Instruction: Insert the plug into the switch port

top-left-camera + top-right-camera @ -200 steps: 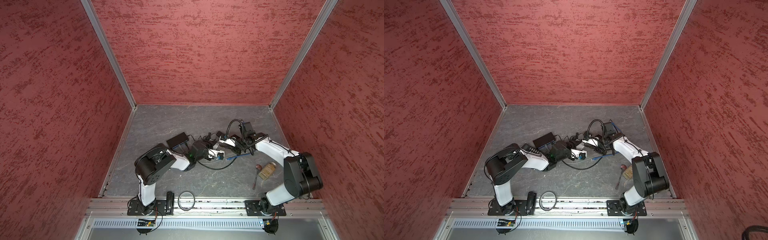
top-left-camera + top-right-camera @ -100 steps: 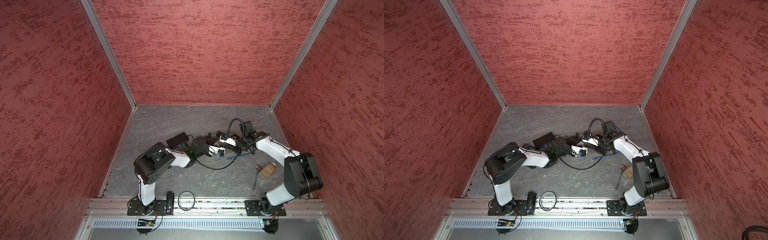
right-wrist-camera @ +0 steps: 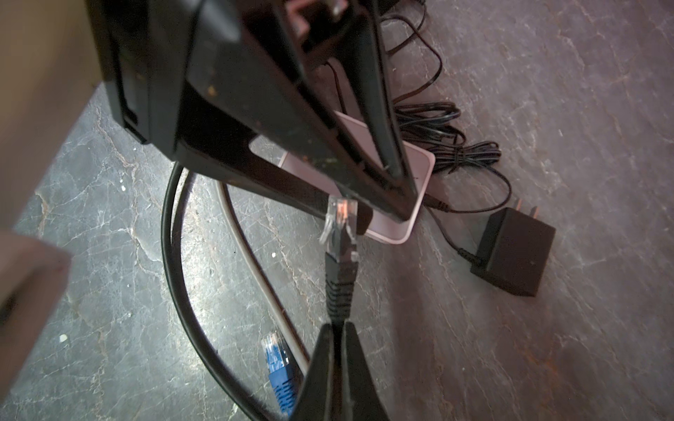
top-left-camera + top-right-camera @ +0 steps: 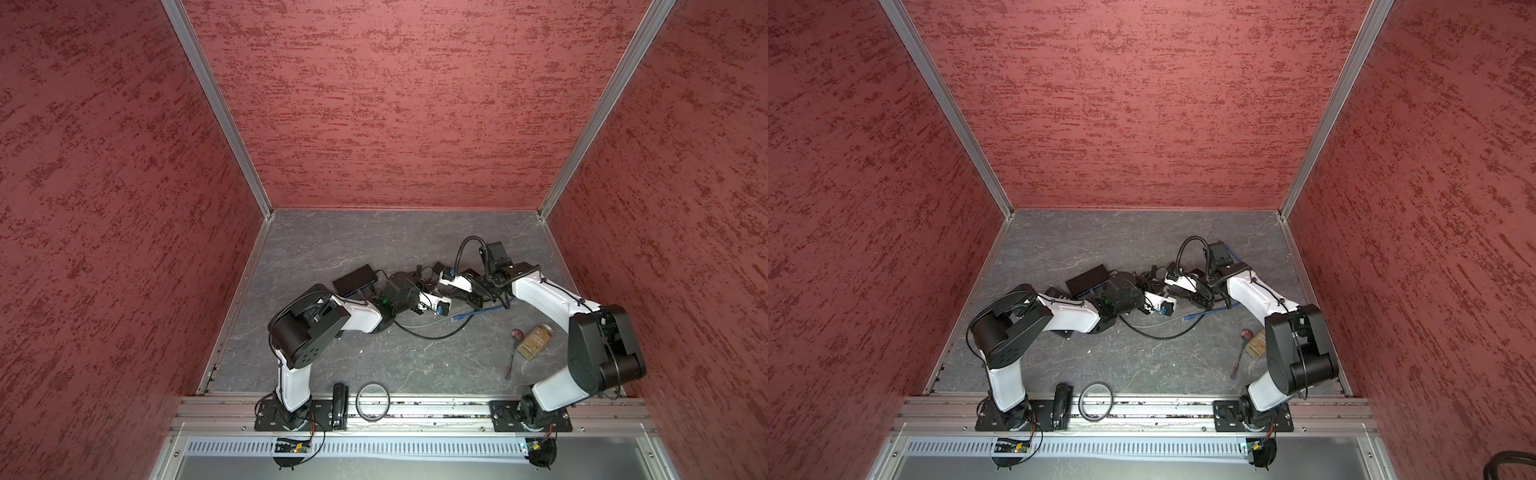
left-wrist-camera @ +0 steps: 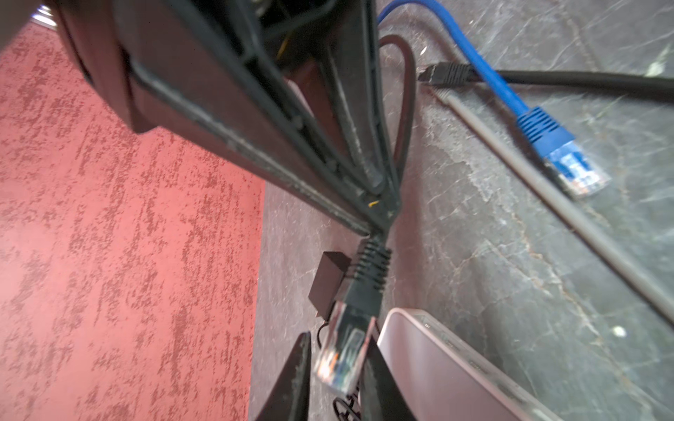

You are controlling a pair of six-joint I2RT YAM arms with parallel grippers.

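My left claw point(image 5: 337, 340): fingers stand close on either side of the clear plug point(image 5: 341, 350); I cannot tell whether they press it. The plug hangs tilted and uninserted, just beside a corner of the pale switch point(image 5: 456, 364). My right claw point(image 3: 337, 324): pressed together on the black cable point(image 3: 341, 284) directly behind the plug. A blue cable end point(image 5: 561, 160) lies loose.

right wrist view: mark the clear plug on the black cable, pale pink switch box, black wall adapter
clear plug on the black cable point(image 3: 338, 222), right wrist view, transparent tip
pale pink switch box point(image 3: 420, 171), right wrist view, top face
black wall adapter point(image 3: 510, 251), right wrist view, top face
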